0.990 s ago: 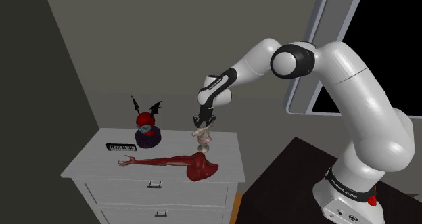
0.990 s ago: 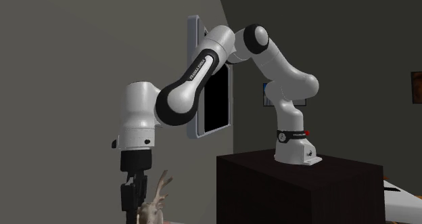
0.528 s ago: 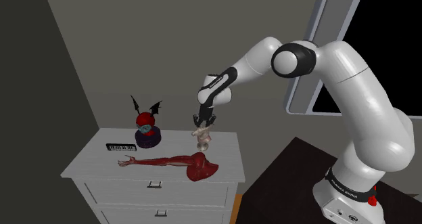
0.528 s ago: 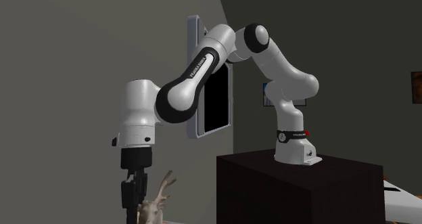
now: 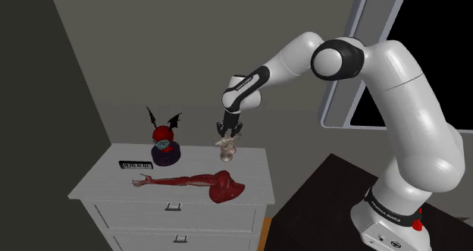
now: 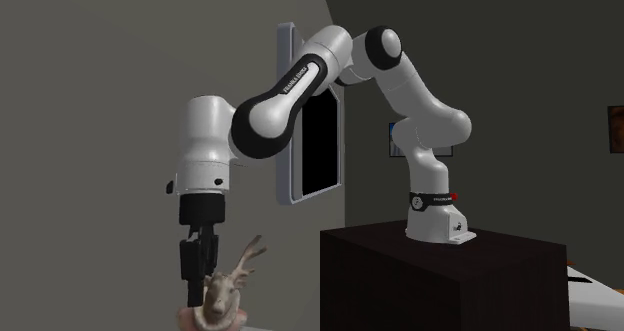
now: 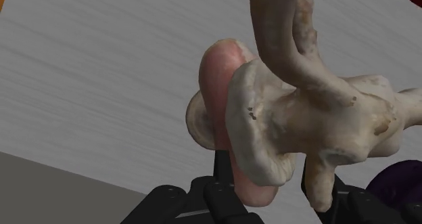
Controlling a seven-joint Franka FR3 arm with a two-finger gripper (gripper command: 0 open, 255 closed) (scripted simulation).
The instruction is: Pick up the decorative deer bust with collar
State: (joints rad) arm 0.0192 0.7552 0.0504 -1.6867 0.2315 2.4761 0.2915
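On the white dresser (image 5: pixel 98 183), a horned red figurine (image 5: pixel 164 142) sits at nine o'clock of the deer bust (image 5: pixel 226 152). The bust hangs, as far as I can judge, just above the top's back edge, clamped in the gripper (image 5: pixel 227 134). This looks like the lifting step. Next comes a straight rise toward twelve o'clock with the grip kept firm. The bust is pale and bone-coloured, with branching antlers and a pinkish collar (image 7: pixel 218 94). The fingers (image 7: pixel 220 172) squeeze it at the neck.

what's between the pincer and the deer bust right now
Nothing visible. The pincer is shut on the deer bust itself, holding it over the white dresser, apart from the red figures lying there.
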